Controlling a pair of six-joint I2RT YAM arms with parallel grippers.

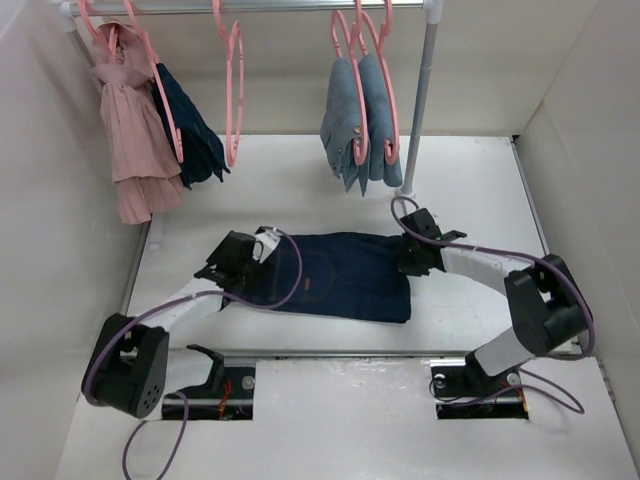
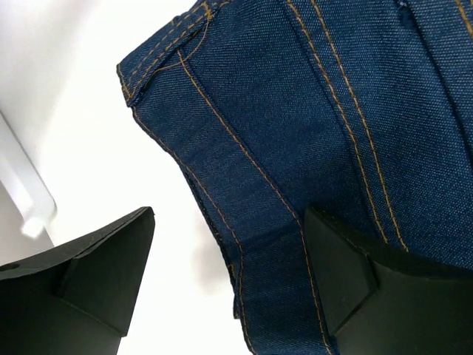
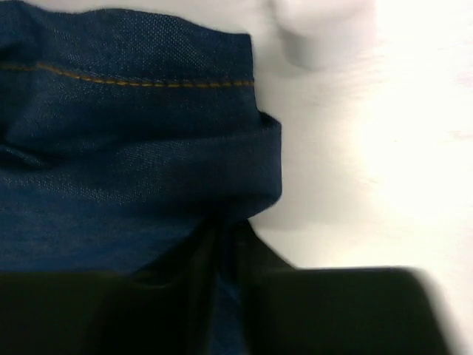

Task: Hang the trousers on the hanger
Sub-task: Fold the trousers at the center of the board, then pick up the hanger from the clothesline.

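Trousers (image 1: 345,275): dark navy denim jeans with orange-tan stitching, lying folded in a rough rectangle at the middle of the table (image 1: 470,190), between the two arms and on no hanger.
Pocket tag (image 1: 312,287): small and tan, facing up near the middle of the fold.
Left gripper (image 2: 229,288): at the left end of the trousers with its jaws spread wide and nothing held. One finger (image 2: 89,274) is over bare table and the other (image 2: 377,288) over denim, with a stitched corner of the cloth in the gap between them.
Right gripper (image 3: 225,296): at the far right corner of the trousers. Its jaws are drawn close together with a fold of the denim edge pinched between them, though the wrist view is blurred.
Hanger (image 1: 233,95): thin pink plastic with nothing on it, hooked on the rail (image 1: 300,5) above the far side of the table, well apart from the trousers.
Pink garment (image 1: 130,140): hung at the left end of the rail.
Dark navy garment (image 1: 195,130): hung just beside the pink garment, on its right.
Pale blue jeans (image 1: 355,125): draped over pink hangers near the rack's upright post (image 1: 420,100).
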